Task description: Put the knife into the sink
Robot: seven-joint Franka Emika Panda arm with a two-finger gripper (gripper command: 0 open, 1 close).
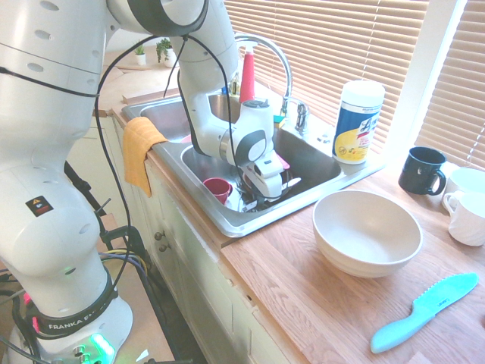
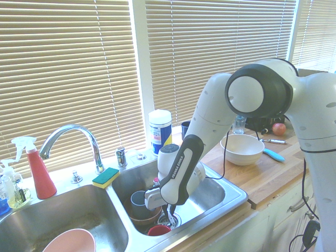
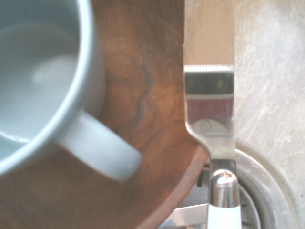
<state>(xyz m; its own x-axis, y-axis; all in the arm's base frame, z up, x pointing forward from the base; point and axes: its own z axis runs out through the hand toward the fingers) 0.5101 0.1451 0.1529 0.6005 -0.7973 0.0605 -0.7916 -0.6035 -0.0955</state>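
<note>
My gripper reaches deep into the right basin of the steel sink, shut on the knife. The knife shows in the wrist view: white handle, silver neck and a shiny blade lying along the edge of a wooden bowl, above the drain. A slim white piece, probably the knife, sticks out beside the gripper in the first exterior view. Inside the wooden bowl stands a grey-blue mug.
A red cup lies in the same basin, a pink bowl in the left one. On the wooden counter are a white bowl, a teal plastic knife, a wipes canister and a dark mug. The faucet arches behind.
</note>
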